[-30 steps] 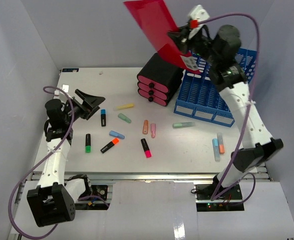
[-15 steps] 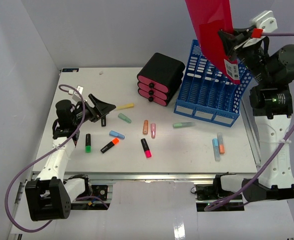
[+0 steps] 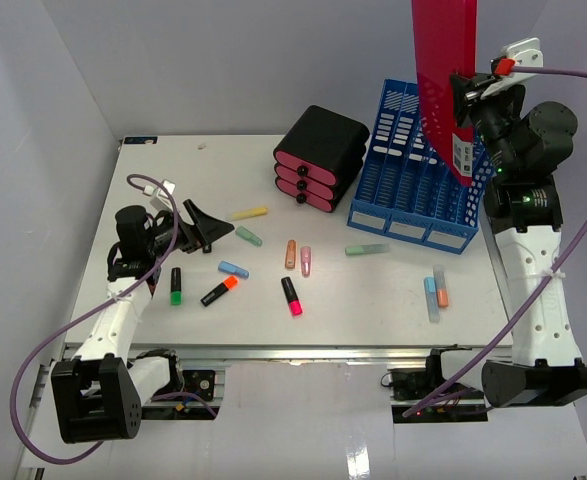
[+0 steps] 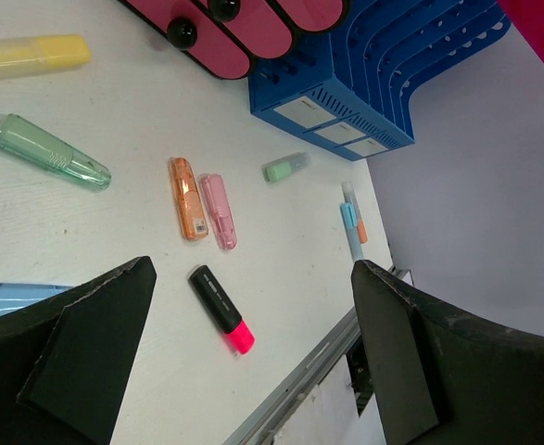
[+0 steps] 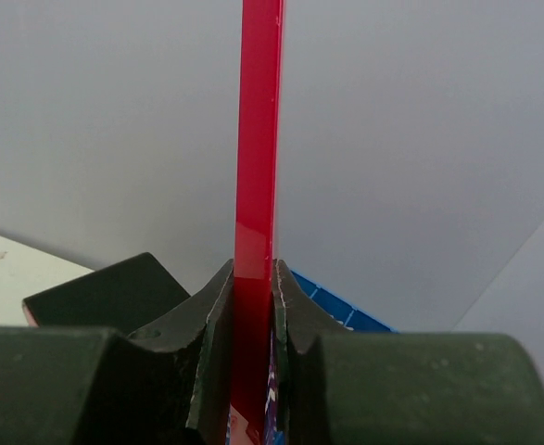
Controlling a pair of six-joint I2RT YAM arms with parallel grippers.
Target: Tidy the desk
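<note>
1. The desk (image 3: 373,320), white with a metal rail at its near edge, lies beneath both pincers. It sits well below the right pincer (image 3: 463,92) and clearly below the left pincer (image 3: 211,226) too.
2. Risk, right side: the right pincer is clenched on one edge of a thin red folder (image 3: 443,50), which stands upright above it. The wrist view shows the pads (image 5: 218,306) pinching only a narrow strip. As I judge it, the tall sheet could swing or slide out if the arm tilts.
3. Risk, below that pincer: the blue file rack (image 3: 423,190) stands directly beneath it. Whether the folder's lower corner is lined up with a slot cannot be told. A misaligned descent could catch a divider and shove the rack.
4. Risk, beside the rack: the black-and-pink drawer unit (image 3: 318,152) touches the side of the rack away from the right pincer, so a shoved rack would push it too.
5. Risk, left side: the left pincer is released, with its jaws spread wide and empty. Loose highlighters lie around it, and a low sweep might scatter them.
6. Appearance of the desk: it is flat and cluttered. A yellow highlighter (image 3: 249,213) lies just beyond the left pincer. A pink-tipped marker (image 4: 221,310) lies between its jaws in the wrist view. A pale pair (image 3: 436,290) lies low, near the right arm.
</note>
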